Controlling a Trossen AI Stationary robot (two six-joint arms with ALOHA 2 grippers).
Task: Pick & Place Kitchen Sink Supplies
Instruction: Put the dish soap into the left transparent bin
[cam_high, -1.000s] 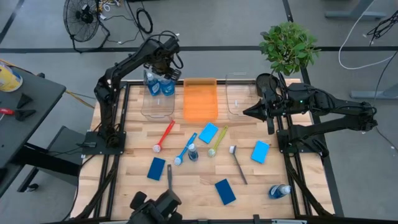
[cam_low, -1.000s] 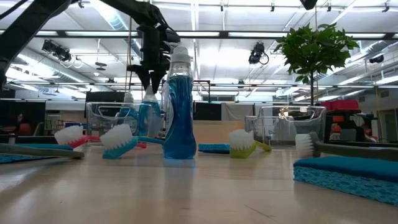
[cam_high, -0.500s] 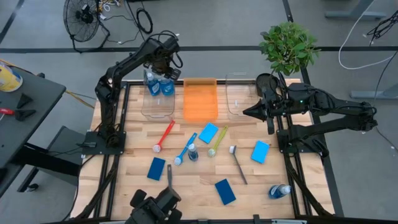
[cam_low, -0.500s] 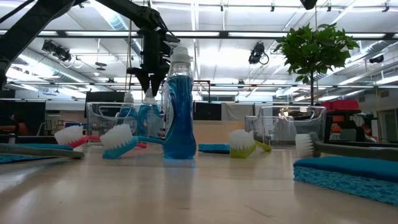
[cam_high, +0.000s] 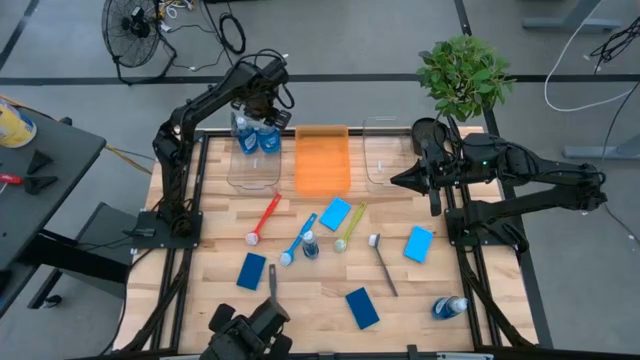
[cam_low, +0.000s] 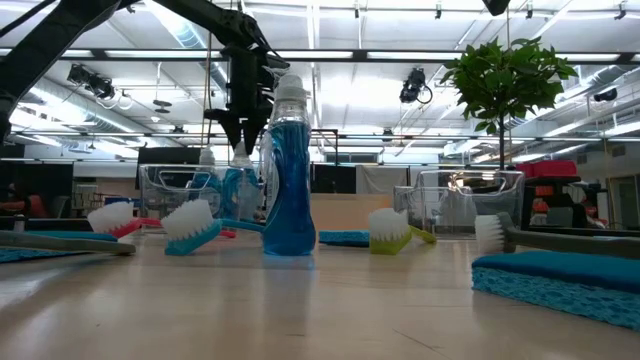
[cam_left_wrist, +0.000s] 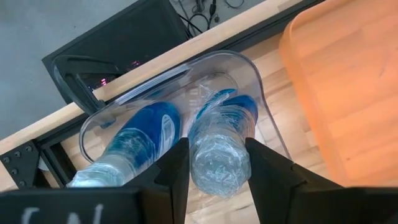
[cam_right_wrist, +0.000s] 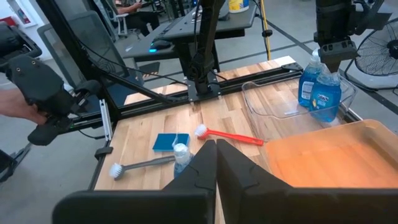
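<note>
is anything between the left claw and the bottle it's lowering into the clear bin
Nothing visible. The left claw straddles the cap of the small clear bottle with blue contents, which stands inside the clear rectangular bin beside a second blue-filled bottle. The right claw waits apart, shut.

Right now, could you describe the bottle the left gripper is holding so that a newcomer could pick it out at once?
Find the orange bin at the table's far edge; the clear bin sits directly beside it, under the left arm. Two blue bottles stand in its far end. The one meant is the bottle nearer the orange bin, with the left gripper closed around its top.
</note>
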